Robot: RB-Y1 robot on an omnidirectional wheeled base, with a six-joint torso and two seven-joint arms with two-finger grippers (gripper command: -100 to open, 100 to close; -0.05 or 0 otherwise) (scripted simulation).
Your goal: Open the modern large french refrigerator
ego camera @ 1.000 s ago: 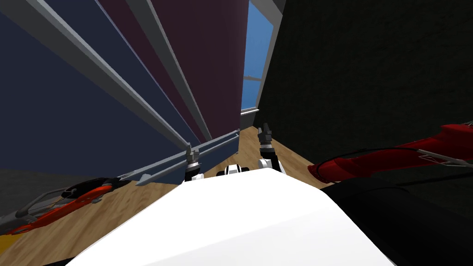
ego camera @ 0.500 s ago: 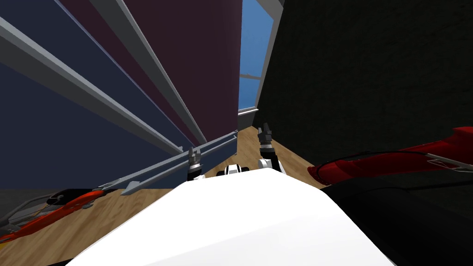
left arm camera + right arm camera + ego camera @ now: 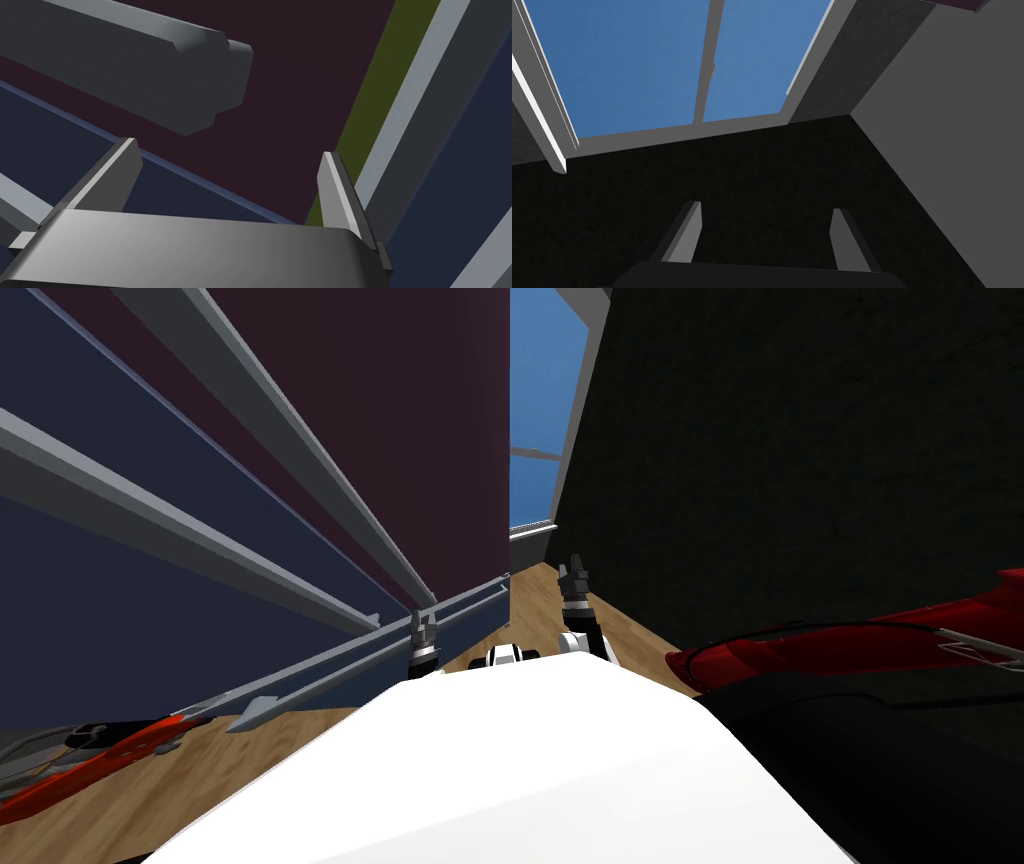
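Observation:
The refrigerator rises close on my left, with a maroon door [image 3: 400, 408] beside a dark navy door [image 3: 120, 588]. Each door carries a long grey bar handle [image 3: 290, 438]. Two more grey bars [image 3: 380, 646] run across below the doors. My left gripper [image 3: 423, 621] stands open right at those bars. In the left wrist view the left gripper [image 3: 227, 147] holds nothing, and the end of a grey handle [image 3: 165, 70] lies just beyond its fingertips over the maroon panel [image 3: 300, 100]. My right gripper [image 3: 573, 568] is open and empty, held off to the right; it stands open [image 3: 764, 205] in its own view too.
A dark wall [image 3: 800, 438] stands close on the right, with a blue window [image 3: 540, 388] in the gap ahead. Wooden floor [image 3: 300, 738] lies below. A red curved shape [image 3: 110, 753] lies low at the left and another [image 3: 850, 643] at the right.
My head view has swung, so the refrigerator doors and the left red shape have slid leftward in the picture. Both grippers keep their places and stay open.

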